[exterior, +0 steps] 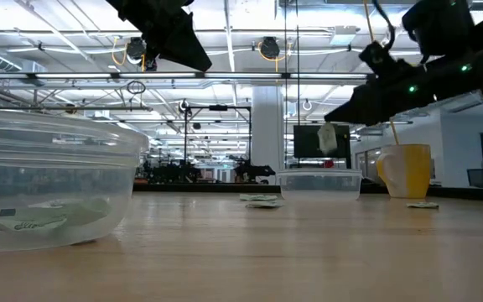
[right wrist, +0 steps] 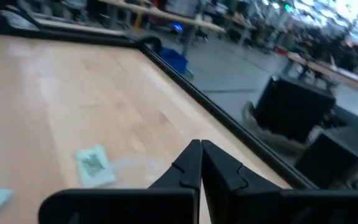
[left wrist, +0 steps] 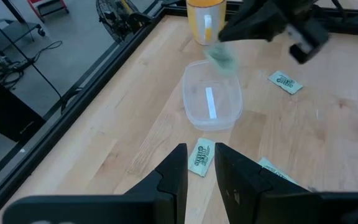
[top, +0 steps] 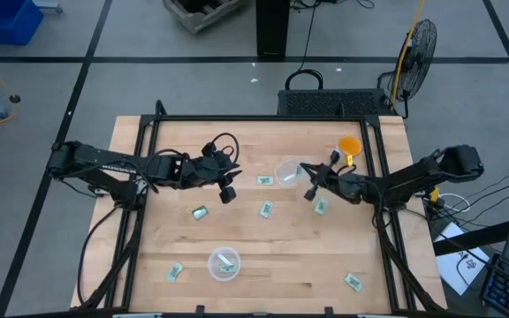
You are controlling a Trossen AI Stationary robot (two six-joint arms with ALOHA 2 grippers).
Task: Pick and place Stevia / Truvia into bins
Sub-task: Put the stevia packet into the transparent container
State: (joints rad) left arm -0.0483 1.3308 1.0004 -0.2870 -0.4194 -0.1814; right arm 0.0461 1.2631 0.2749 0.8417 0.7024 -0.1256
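A clear bowl (top: 288, 172) stands at the table's back middle; it also shows in the left wrist view (left wrist: 191, 117) and the low view (exterior: 319, 182). My right gripper (top: 311, 189) is shut on a green-and-white sachet (exterior: 327, 138), held in the air by that bowl's rim (left wrist: 220, 57). My left gripper (top: 229, 193) hangs open and empty left of the bowl, above a sachet (left wrist: 200, 157). A second clear bowl (top: 212, 265) at the front holds a sachet (top: 227, 261). Loose sachets lie at the middle (top: 266, 209), the left (top: 200, 213) and under my right arm (top: 321, 208).
An orange cup (top: 349, 144) stands behind the right gripper, near the back rail. More sachets lie at the front left (top: 176, 272) and front right (top: 353, 282). A black frame rail (top: 237, 117) runs around the table. A fan (top: 418, 44) stands beyond the back right corner.
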